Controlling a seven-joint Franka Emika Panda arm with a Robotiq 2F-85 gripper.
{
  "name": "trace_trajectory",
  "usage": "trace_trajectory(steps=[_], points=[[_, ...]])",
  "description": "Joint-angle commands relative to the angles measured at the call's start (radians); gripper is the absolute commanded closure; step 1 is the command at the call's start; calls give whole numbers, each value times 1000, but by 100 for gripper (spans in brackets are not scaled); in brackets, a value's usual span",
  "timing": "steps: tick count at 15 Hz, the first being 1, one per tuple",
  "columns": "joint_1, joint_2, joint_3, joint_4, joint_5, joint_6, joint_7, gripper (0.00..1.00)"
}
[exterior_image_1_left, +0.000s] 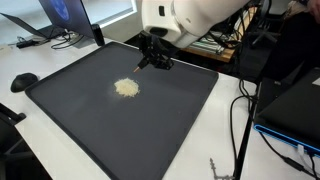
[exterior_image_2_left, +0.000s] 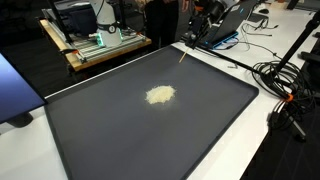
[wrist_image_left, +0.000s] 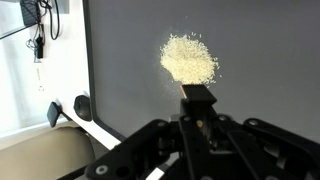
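A small heap of pale grains lies near the middle of a large black mat. My gripper hangs over the mat's far edge, a short way beyond the heap. It is shut on a slim tool: a thin pale stick in an exterior view, a thin orange-brown sliver in the wrist view. Its end points at the heap and hangs well above the mat. The tool's tip is small but visible.
The mat lies on a white table. A laptop and a black mouse-like object sit beside it. Cables trail along one side. A wooden cart with equipment stands behind.
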Motion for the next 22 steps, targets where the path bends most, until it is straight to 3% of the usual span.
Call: trace_trajectory(steps=[1,5,6,16,22], points=[[13,20,-19,19,6,-1,-3,88],[15,47,-27,47,7,-7,-4,88],[15,47,-27,49,7,-9,-4,97],[86,263,-96,219,-25,-53,207,97],[124,389,-135,337,-22,-112,248,97]])
